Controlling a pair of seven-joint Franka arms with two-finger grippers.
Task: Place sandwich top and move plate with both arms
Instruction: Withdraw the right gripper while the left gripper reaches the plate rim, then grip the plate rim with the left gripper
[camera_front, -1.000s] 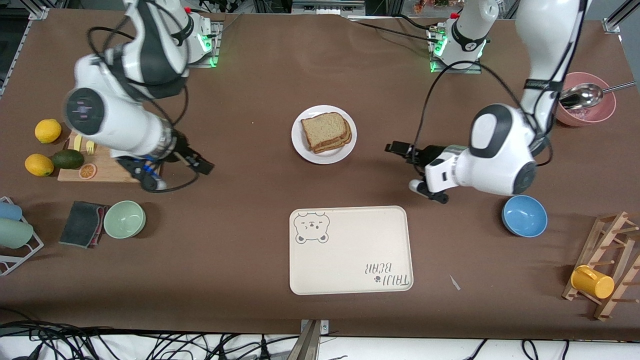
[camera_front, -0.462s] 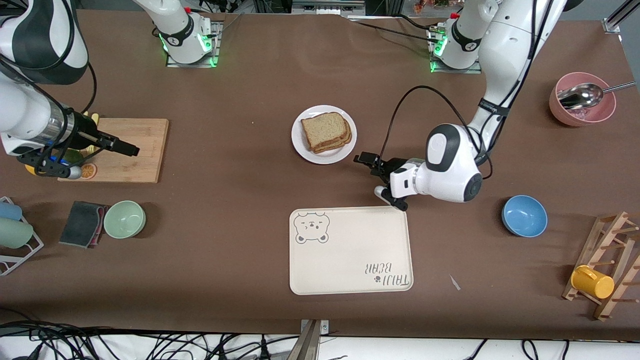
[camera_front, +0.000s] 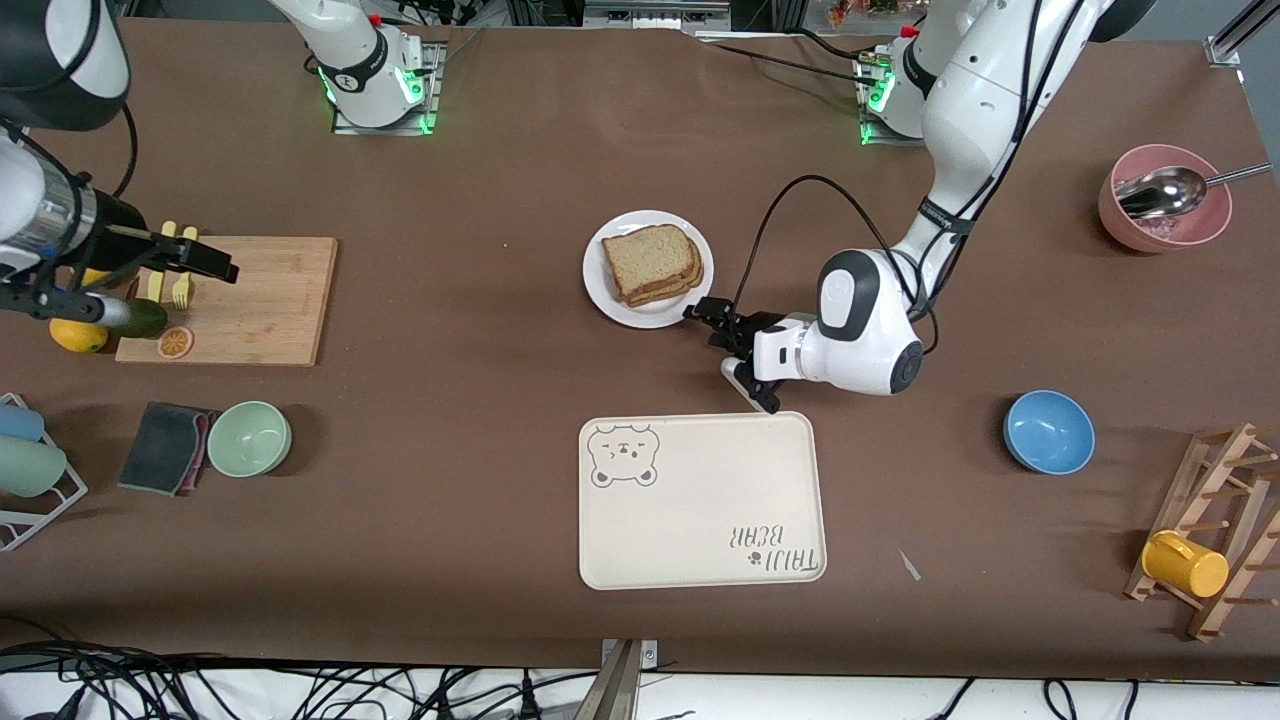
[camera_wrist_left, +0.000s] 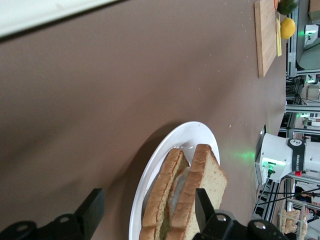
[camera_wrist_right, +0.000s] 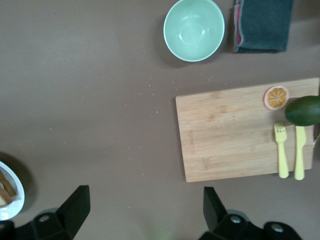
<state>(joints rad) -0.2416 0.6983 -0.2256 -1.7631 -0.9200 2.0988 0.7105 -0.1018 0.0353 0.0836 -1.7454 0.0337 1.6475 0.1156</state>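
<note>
Front view: sandwich top (camera_front: 648, 257) already sits on the stack, so it's plate-moving time. Left gripper (camera_front: 706, 314), fingers apart, is right at the plate (camera_front: 606, 298) rim and looks set to pinch it. Right gripper (camera_front: 205, 265), wide apart over the cutting board (camera_front: 270, 300), probably needs to come over.

The flat slice of light brown wholemeal bread with a darker crust (camera_front: 648, 258) lies plain face up on top of the sandwich stack, slightly offset from the slices below. The stack rests on the round plain white plate (camera_front: 610, 303) at the table's middle.
</note>
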